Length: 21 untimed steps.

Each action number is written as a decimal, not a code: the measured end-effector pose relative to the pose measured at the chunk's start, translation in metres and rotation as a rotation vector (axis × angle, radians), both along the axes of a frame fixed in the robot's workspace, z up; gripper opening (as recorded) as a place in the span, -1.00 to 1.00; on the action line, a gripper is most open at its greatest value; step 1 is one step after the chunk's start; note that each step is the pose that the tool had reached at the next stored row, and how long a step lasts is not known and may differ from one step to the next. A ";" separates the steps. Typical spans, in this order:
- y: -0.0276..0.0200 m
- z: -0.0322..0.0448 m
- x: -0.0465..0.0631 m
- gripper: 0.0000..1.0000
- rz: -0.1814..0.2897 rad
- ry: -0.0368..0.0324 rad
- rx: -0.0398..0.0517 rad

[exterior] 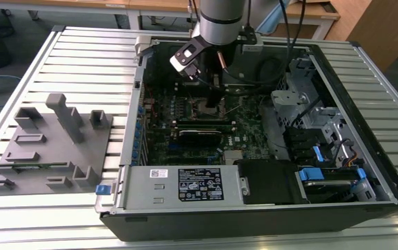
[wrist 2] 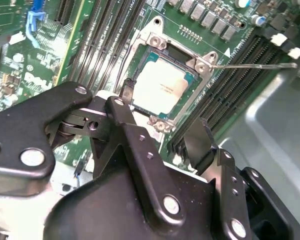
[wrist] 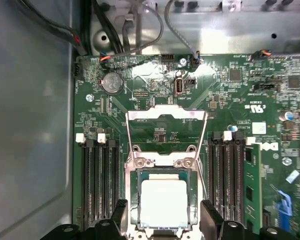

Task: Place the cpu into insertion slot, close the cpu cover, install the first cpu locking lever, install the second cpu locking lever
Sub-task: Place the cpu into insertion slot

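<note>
A slatted table [exterior: 60,62] is carrying an open computer case [exterior: 254,225]. The robot arm [exterior: 219,21] is reaching inside, over the green motherboard [wrist: 250,90]. The gripper [wrist: 165,220] is hanging spread apart and empty, straddling the socket. The cpu cover [wrist: 166,116] is lying flipped open beside the cpu [wrist: 163,200], which is sitting in the socket.

Arm [exterior: 219,18] pointing straight down; claw [wrist: 165,216] spread wide, empty.

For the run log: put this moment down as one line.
cpu: seated in socket | cpu cover: open, hinged back | gripper: open, empty, straddling the cpu
</note>
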<state>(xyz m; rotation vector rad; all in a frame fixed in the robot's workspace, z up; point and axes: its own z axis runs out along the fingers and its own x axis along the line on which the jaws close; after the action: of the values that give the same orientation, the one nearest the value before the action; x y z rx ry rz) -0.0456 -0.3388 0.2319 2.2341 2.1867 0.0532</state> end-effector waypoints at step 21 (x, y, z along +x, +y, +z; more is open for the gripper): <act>0.0000 0.0055 0.000 -0.29 0.000 0.0000 -0.0001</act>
<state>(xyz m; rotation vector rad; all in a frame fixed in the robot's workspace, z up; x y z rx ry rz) -0.0457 -0.3388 0.2374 2.2341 2.1867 0.0531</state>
